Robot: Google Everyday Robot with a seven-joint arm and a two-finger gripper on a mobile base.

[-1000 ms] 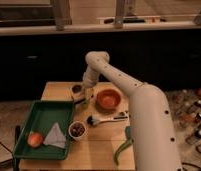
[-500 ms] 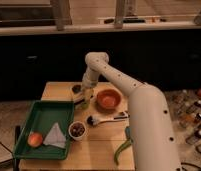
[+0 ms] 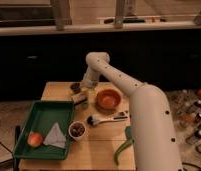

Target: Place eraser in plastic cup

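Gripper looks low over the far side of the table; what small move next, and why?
Probably ease the gripper toward the plastic cup beside it, left of the orange bowl. Whether it holds the eraser cannot be told, so go slowly.

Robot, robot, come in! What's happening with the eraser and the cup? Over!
Gripper low over table's far left. Eraser right under it, plastic cup alongside. Orange bowl sits just right.

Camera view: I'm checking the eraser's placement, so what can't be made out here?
- Hand, at the table's far left: finger state too small to tell.
- Eraser: can be made out just under the hand.
- Plastic cup: partly hidden by the hand, contents unreadable.
- Bottles: cut off by the right edge.
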